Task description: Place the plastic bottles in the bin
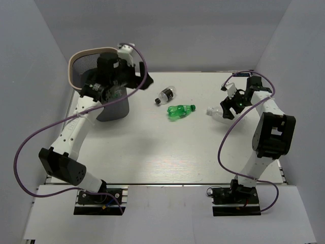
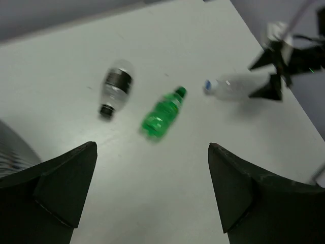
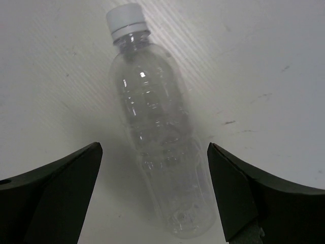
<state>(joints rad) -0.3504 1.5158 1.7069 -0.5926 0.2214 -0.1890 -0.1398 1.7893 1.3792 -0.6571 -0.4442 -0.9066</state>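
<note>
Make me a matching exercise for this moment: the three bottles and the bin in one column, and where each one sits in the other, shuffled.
Things:
1. green bottle
2. black-capped clear bottle
3. white-capped clear bottle
4. bin

Places:
a. lying on the table under the open right gripper
b. standing at the far-left corner of the table
c. lying between the other two bottles
d. the bottle lying nearest the bin

Pairs: 1-c, 2-d, 3-a, 4-b

Three on the desk [image 1: 167,152]: black-capped clear bottle [image 1: 166,95], green bottle [image 1: 181,111] near it, plain clear bottle [image 1: 218,113] further right. Right claw [image 1: 234,103] hangs over the plain clear bottle. Left claw [image 1: 127,79] is to the right of the mesh bin [image 1: 81,57], far left.
</note>
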